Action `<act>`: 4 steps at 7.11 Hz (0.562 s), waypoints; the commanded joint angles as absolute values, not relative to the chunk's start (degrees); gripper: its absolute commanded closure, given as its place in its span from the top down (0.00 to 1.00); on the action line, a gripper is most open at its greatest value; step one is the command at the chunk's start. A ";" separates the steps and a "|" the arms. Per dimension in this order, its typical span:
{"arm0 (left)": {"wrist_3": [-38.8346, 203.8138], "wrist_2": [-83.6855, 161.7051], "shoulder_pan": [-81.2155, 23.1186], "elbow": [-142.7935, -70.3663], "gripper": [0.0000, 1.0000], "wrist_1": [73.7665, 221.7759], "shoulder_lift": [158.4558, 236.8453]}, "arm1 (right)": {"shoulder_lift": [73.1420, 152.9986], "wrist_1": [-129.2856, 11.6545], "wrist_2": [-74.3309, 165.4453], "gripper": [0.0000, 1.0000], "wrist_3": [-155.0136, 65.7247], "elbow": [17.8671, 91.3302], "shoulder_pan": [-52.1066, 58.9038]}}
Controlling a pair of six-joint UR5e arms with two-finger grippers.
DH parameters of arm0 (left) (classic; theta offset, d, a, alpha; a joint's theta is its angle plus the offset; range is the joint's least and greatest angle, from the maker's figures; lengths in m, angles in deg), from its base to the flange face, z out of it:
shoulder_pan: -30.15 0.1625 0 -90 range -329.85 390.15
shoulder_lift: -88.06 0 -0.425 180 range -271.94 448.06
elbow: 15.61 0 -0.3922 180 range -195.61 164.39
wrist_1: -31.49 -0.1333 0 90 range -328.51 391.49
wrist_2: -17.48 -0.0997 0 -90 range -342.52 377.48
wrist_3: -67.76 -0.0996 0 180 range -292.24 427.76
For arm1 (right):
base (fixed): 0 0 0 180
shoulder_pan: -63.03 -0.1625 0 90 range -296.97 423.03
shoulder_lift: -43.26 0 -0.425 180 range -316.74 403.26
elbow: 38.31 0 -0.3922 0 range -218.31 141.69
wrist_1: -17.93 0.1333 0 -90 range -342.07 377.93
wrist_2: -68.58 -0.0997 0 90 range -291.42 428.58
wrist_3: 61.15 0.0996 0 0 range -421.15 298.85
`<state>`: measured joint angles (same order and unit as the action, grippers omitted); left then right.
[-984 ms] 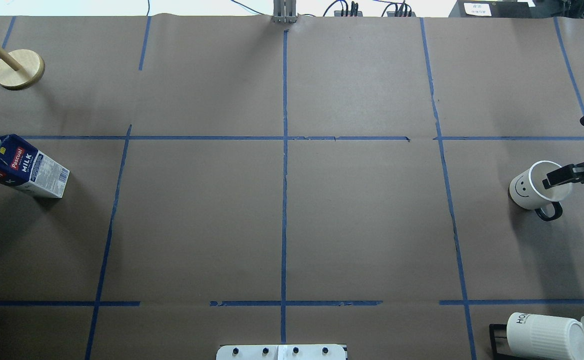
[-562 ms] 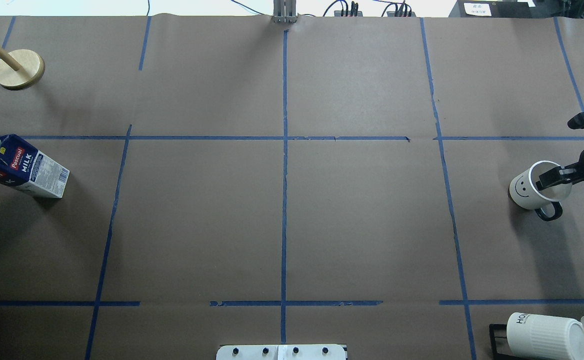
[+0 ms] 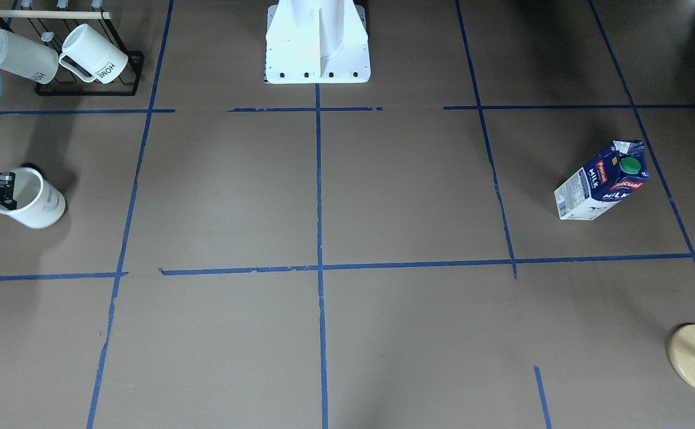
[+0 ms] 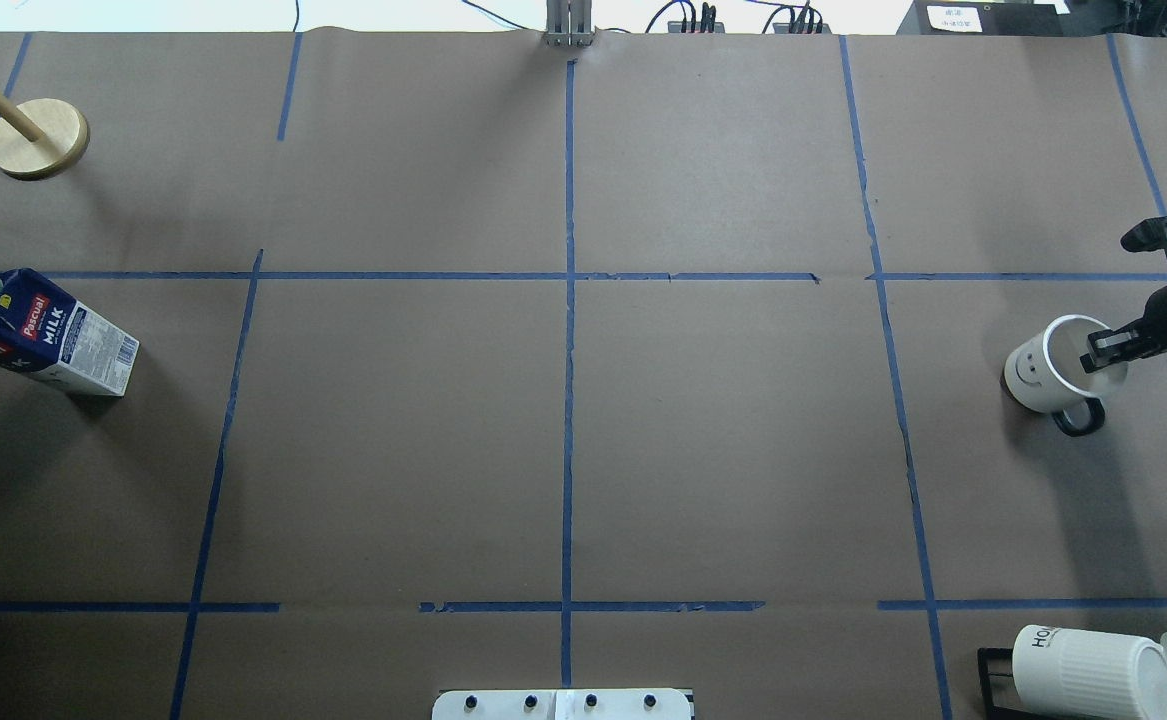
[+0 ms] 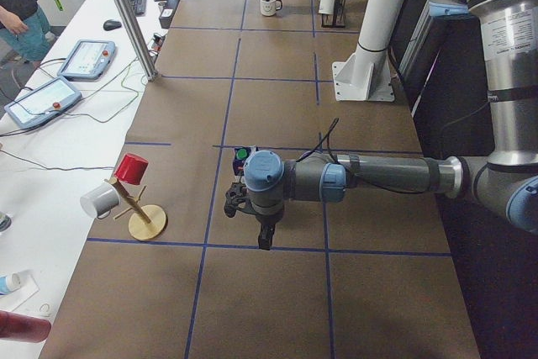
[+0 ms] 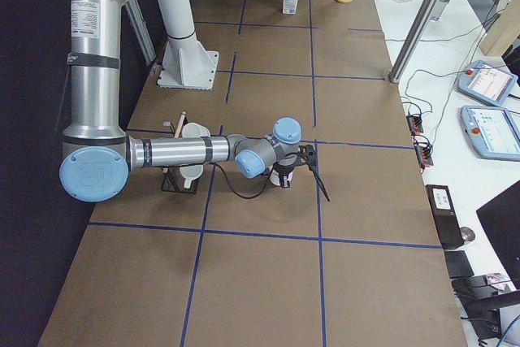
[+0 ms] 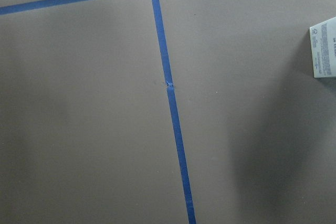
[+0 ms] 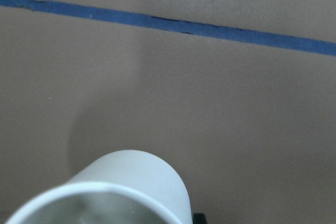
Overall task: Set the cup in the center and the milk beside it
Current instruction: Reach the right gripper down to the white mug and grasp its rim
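The cup (image 4: 1043, 378), a white mug with a smiley face and a black handle, is at the far right of the overhead view. It also shows at the left of the front-facing view (image 3: 33, 207). My right gripper (image 4: 1103, 352) is shut on the cup's rim, with one finger inside the mug. The right wrist view shows the cup's rim (image 8: 123, 195) close below the camera. The milk (image 4: 41, 335) stands at the far left, apart from the cup. The center crossing (image 4: 569, 276) is bare. My left gripper (image 5: 261, 229) hangs near the milk (image 5: 242, 155); I cannot tell whether it is open or shut.
A black rack with two ribbed "HOME" mugs (image 3: 94, 55) stands near the robot's right side. A wooden peg stand (image 4: 39, 140) is at the far left corner. The robot's white base (image 3: 317, 42) sits at the table's near edge.
My right gripper has moved a little to the left, toward the table's middle. The cup has shifted left with it. The milk has not moved.
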<state>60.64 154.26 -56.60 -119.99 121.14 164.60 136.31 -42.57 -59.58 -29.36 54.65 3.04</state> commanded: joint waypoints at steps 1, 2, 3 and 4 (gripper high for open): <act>60.64 154.32 -56.60 -120.02 1.00 121.14 164.78 | 133.37 -43.33 -60.96 0.00 -27.59 54.94 3.00; 60.64 154.32 -56.60 -120.11 1.00 121.14 164.78 | 128.22 -48.03 -61.49 0.00 -24.79 54.77 3.17; 60.64 154.32 -56.51 -120.11 1.00 121.14 164.78 | 119.73 -58.86 -61.32 0.00 -24.32 54.77 3.52; 60.64 154.32 -56.51 -120.20 1.00 121.23 164.87 | 113.29 -65.67 -61.24 0.00 -23.01 54.85 4.75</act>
